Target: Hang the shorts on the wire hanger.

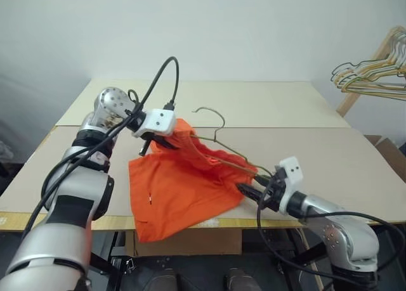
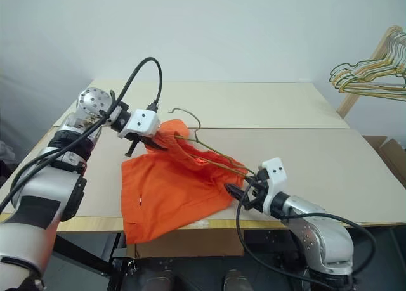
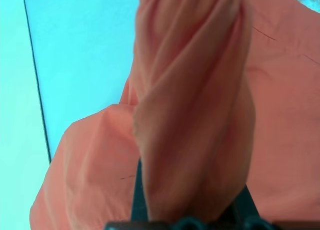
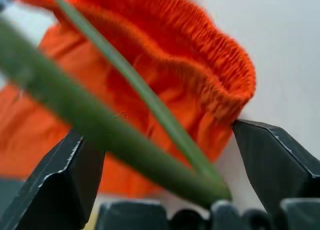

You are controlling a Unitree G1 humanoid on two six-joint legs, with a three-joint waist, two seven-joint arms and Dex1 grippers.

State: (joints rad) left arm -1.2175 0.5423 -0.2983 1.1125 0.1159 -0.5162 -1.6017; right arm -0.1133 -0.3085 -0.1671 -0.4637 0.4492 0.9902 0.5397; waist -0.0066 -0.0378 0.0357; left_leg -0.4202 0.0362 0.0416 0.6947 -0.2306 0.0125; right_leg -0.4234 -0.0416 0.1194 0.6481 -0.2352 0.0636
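The left gripper (image 1: 154, 141) is pinching a bunched corner of the bright orange cloth shorts (image 1: 181, 193), lifting it off the pale wooden table (image 1: 330, 158). The thin olive-grey wire hanger (image 1: 219, 142) is running through the waistband toward the right gripper (image 4: 165, 155), whose fingers are standing wide apart around the wire.

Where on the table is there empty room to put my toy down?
The far half of the table, behind the hanger hook, is bare. So is the stretch right of the shorts, out to the table's right edge, and a strip by its left edge. The front middle is crowded: the shorts, the hanger, the left gripper and the right gripper.
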